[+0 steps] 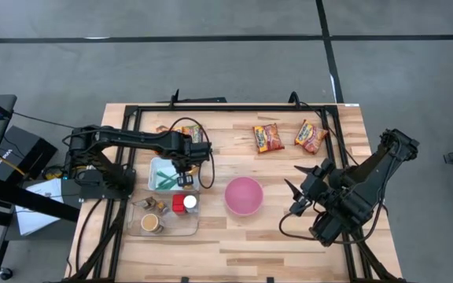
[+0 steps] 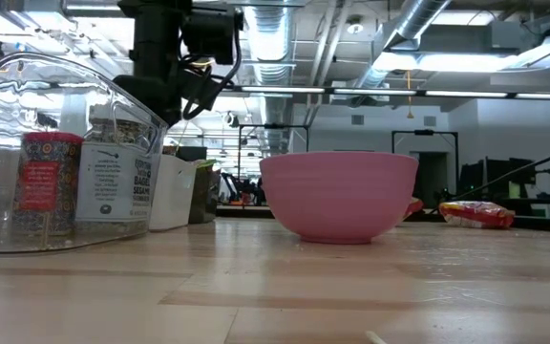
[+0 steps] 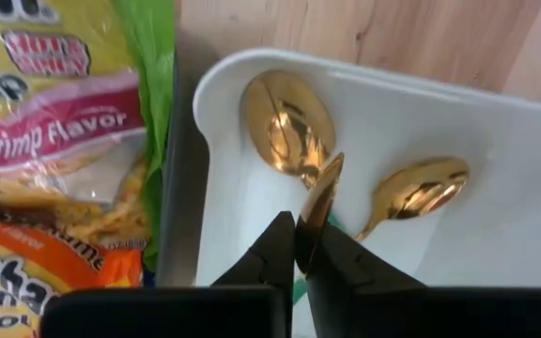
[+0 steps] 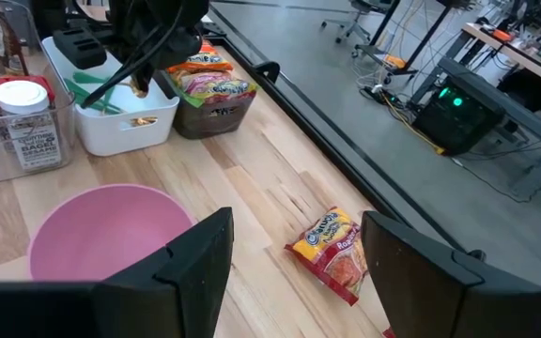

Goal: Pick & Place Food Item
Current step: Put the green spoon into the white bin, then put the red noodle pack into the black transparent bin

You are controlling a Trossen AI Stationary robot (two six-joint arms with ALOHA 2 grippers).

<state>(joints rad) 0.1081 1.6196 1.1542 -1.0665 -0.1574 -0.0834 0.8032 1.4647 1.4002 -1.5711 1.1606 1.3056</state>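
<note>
My left gripper [image 1: 182,178] [image 3: 301,233] is over the white bin [image 1: 162,174] [image 3: 496,141] and is shut on a gold spoon [image 3: 323,195] seen edge-on. Two more gold spoons [image 3: 287,120] [image 3: 421,186] lie in the bin. Two orange snack packets [image 1: 268,137] [image 1: 311,136] lie flat at the table's far side. A pink bowl [image 1: 244,195] [image 2: 339,196] stands mid-table. My right gripper [image 1: 296,193] [image 4: 294,272] is open and empty to the right of the bowl. My left gripper pinches the gold spoon between its two fingertips, at the lower end of its bowl [image 3: 314,235]. The fingers come from above, pointing down into the bin. The spoon's bowl stands on edge above the other spoons. A bit of green [image 3: 298,284] shows behind the fingers, which hide the handle.
Noodle packets [image 3: 54,141] [image 1: 195,132] sit just beyond the white bin. A clear container [image 1: 163,214] [image 2: 55,162] with jars stands at the near left. One snack packet also shows in the right wrist view [image 4: 332,252]. Bare wood lies between the bowl and the packets.
</note>
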